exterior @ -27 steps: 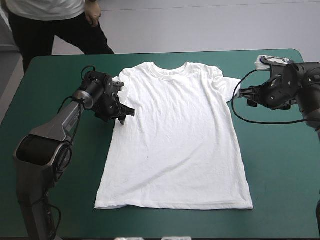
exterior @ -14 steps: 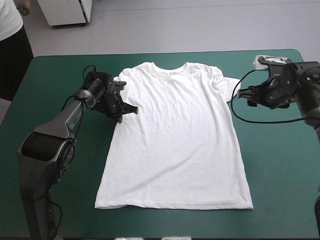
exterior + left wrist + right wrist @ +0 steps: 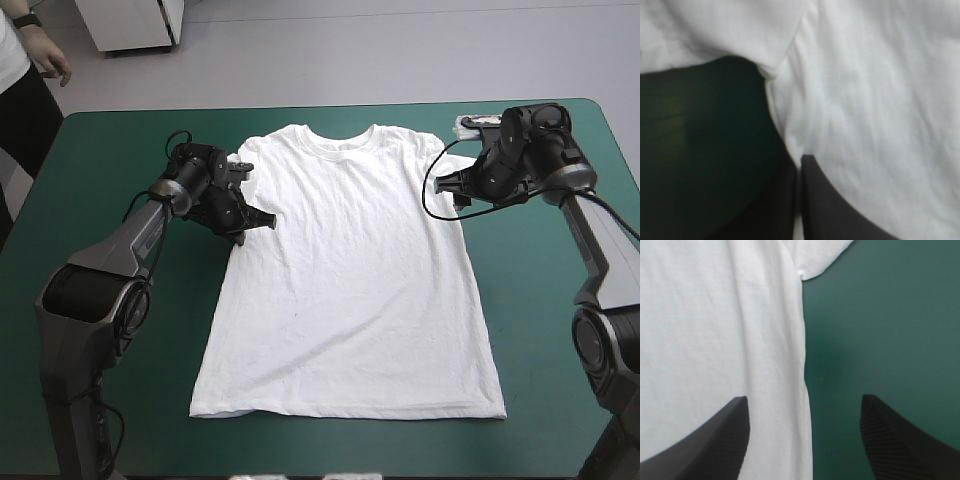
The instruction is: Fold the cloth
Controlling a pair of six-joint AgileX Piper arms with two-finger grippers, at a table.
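Observation:
The white T-shirt (image 3: 350, 270) lies spread flat on the teal-green table, collar toward the far edge. My left gripper (image 3: 262, 222) sits at the shirt's left side seam just below the sleeve. In the left wrist view its black fingers (image 3: 840, 210) meet in a point, and my left gripper (image 3: 800, 167) is shut on the T-shirt (image 3: 875, 100) at its edge. My right gripper (image 3: 448, 186) hovers at the shirt's right armpit. In the right wrist view my right gripper (image 3: 805, 437) stands open, the T-shirt (image 3: 715, 325) side edge running between its fingers.
Bare teal-green cover (image 3: 560, 330) lies to the right of the shirt, and more (image 3: 120, 170) to its left. The shirt's hem ends short of the table's near edge.
The left gripper has shut on the shirt's left edge below the sleeve. The right arm has swung left from beside the sleeve to over the shirt's right armpit, still open.

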